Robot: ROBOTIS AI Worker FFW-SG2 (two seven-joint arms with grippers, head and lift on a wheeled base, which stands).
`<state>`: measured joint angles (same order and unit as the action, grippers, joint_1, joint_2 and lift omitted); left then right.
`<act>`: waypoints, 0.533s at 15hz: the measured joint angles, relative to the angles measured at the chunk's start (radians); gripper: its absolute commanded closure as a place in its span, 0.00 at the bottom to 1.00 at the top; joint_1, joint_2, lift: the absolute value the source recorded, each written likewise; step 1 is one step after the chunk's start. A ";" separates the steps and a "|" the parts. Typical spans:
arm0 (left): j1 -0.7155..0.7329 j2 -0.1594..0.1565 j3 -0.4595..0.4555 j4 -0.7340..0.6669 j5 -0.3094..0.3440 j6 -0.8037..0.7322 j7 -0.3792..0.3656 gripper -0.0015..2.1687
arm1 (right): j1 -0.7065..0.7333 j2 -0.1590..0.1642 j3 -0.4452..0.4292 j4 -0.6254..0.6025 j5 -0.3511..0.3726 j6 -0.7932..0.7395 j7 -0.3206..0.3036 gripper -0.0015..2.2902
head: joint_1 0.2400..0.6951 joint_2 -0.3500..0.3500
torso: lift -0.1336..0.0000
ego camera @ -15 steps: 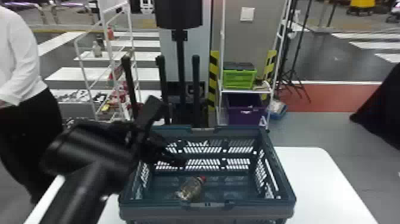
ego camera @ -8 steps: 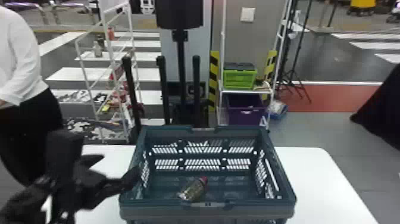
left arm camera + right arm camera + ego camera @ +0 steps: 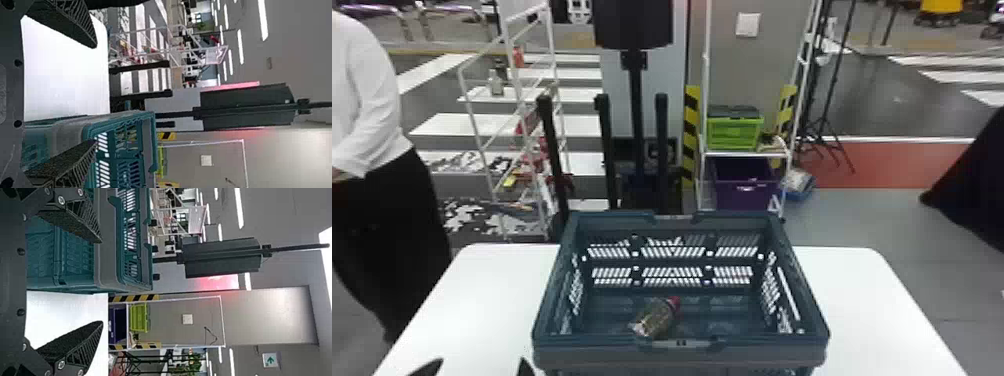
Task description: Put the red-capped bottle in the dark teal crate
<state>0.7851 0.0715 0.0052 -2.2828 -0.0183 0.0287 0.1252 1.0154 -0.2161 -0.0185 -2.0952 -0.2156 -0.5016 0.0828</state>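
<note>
The red-capped bottle lies tilted on its side on the floor of the dark teal crate, close to the crate's near wall, its cap pointing to the back right. At the head view's bottom left edge, the tips of my left gripper stand apart over the table. The left wrist view has the left gripper open and empty, with the crate beyond one finger. In the right wrist view my right gripper is open and empty too, in front of the crate's outer side.
The white table extends on both sides of the crate. Behind it stand a black post-like stand, a white wire rack and a shelf with a green crate above a purple bin.
My left arm has drawn back from over the crate's left side, down and left to the head view's bottom edge. The bottle stays in the crate, nearly unmoved.
</note>
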 measured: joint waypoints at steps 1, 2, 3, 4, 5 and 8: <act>0.027 -0.007 -0.033 0.049 -0.018 -0.094 0.026 0.01 | -0.001 -0.002 0.000 0.001 0.000 0.006 0.000 0.07 | 0.57 0.50 | 1.00; 0.041 -0.009 -0.061 0.090 -0.034 -0.151 0.037 0.01 | -0.002 -0.004 0.000 0.003 0.000 0.013 0.000 0.07 | 0.57 0.50 | 1.00; 0.051 -0.011 -0.087 0.134 -0.045 -0.197 0.049 0.01 | -0.004 -0.008 0.001 0.005 0.000 0.020 0.000 0.07 | 0.57 0.50 | 1.00; 0.058 -0.011 -0.106 0.167 -0.050 -0.232 0.056 0.01 | -0.004 -0.012 0.002 0.006 0.001 0.022 0.000 0.07 | 0.57 0.50 | 1.00; 0.065 -0.012 -0.119 0.188 -0.053 -0.258 0.060 0.01 | -0.004 -0.015 0.003 0.006 0.001 0.023 0.000 0.07 | 0.57 0.50 | 1.00; 0.090 -0.022 -0.131 0.201 -0.072 -0.314 0.081 0.01 | -0.005 -0.026 0.008 0.006 0.000 0.024 0.000 0.07 | 0.57 0.50 | 1.00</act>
<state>0.8748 0.0493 -0.1253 -2.0822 -0.0904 -0.2858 0.2060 1.0105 -0.2424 -0.0103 -2.0896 -0.2154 -0.4776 0.0828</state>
